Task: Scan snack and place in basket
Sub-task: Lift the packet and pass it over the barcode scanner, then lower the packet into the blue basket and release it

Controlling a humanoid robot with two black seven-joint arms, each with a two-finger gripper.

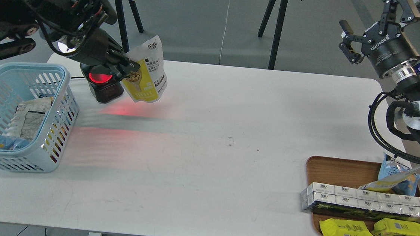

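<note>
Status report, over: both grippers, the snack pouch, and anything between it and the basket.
Left gripper shut on snack, held beside the red-lit scanner. Right gripper open, raised, empty. Basket left of scanner, already holding packets; nothing between.

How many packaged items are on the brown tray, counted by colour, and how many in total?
Bright yellow packs: 2
Blue bags: 1
Yellow-and-white pouches: 1
Silver-white carton multipacks: 1
Total on the brown tray: 5
</note>
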